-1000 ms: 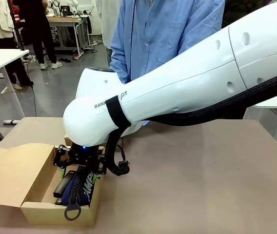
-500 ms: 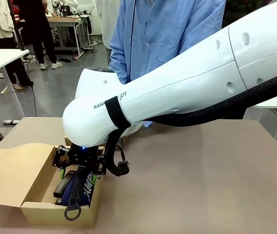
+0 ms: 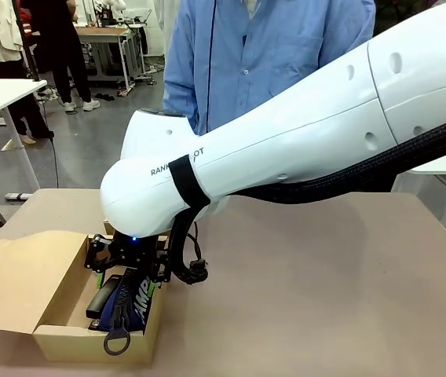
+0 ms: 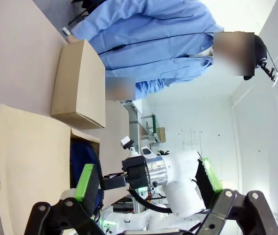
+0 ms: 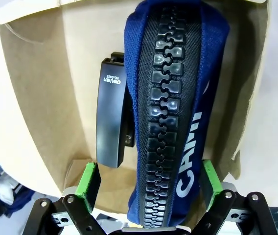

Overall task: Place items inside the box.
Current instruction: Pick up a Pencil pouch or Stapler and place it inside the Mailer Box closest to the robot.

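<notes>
Right gripper hangs over the open box, lower left of the front frame. Its fingers are spread wide, straddling the navy pouch, not pinching it. The pouch lies inside the box, its ring end over the near wall. Black stapler in the box, just beside the pouch at picture left. Left gripper spread, nothing between its pads

pencil pouch end cut off at bottom edge, stapler partly hidden behind it

White "CAM" on navy pouch, "RANK…OT" on right arm (middle letters hidden)
</notes>
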